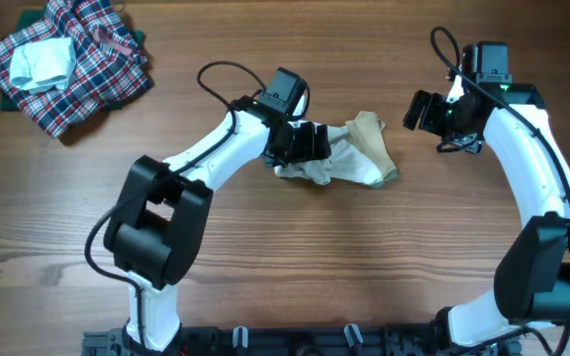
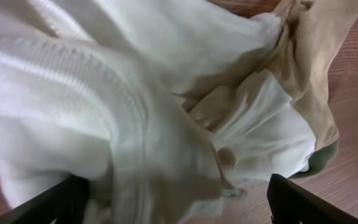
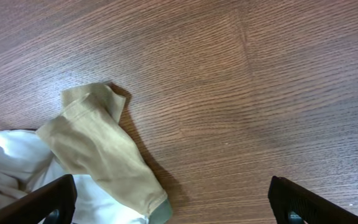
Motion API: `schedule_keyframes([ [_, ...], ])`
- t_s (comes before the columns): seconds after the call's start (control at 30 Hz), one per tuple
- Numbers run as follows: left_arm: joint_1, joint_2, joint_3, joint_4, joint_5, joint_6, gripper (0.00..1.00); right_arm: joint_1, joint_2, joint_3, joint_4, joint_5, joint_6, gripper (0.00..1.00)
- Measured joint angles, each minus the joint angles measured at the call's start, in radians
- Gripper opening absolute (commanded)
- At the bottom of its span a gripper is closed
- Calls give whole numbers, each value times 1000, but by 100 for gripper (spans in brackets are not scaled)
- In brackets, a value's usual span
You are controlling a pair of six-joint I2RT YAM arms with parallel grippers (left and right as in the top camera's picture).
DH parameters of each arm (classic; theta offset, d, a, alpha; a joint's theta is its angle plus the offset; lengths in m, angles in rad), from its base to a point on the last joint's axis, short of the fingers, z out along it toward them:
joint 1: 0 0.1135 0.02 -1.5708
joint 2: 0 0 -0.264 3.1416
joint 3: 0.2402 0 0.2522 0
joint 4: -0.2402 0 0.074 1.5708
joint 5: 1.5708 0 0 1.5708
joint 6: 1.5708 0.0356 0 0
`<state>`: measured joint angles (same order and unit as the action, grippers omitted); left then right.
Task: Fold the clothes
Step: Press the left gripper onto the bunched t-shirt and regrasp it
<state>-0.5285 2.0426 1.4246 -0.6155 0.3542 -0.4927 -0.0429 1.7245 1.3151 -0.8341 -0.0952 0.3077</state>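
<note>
Where the two arms meet near the middle of the wooden tabletop (image 1: 265, 257), a small white garment (image 1: 349, 166) lies crumpled in a loose heap. A tan sleeve (image 1: 369, 133) folds out of the heap on its right side, and in the left wrist view a narrow green hem (image 2: 323, 158) edges the tan cloth.

The left pincer (image 1: 310, 143) sits low over the left end of the garment, its jaws spread wide. In the left wrist view its two dark fingers (image 2: 55, 202) stand at the bottom corners of the frame with white ribbed fabric bunched between them. Whether either pad actually presses the cloth cannot be told from so close a view.

The right pincer (image 1: 426, 111) hangs to the right of the garment, apart from it, with jaws likewise spread. In the right wrist view its fingers (image 3: 309, 202) frame mostly bare wood, with the tan sleeve lying on the tabletop toward the left finger.

At the far-left corner of the tabletop, well apart from both pincers, rests a red-blue-white plaid heap (image 1: 92, 69). A pale blue-white folded piece (image 1: 43, 61) lies on top of it, and a dark green cloth (image 1: 8, 97) shows at its edge.
</note>
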Motion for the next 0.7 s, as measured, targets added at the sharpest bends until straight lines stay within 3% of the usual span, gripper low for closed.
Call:
schedule_keyframes([
  [0.1,0,3,0,15,13,-1,83,0,0,0,0,0,0,100],
  [0.13,0,3,0,24,19,-3,70,0,0,0,0,0,0,100],
  [0.2,0,3,0,26,30,-12,60,0,0,0,0,0,0,100],
  [0.43,0,3,0,42,60,-14,47,0,0,0,0,0,0,100],
  [0.7,0,3,0,71,64,-17,7,0,0,0,0,0,0,100],
])
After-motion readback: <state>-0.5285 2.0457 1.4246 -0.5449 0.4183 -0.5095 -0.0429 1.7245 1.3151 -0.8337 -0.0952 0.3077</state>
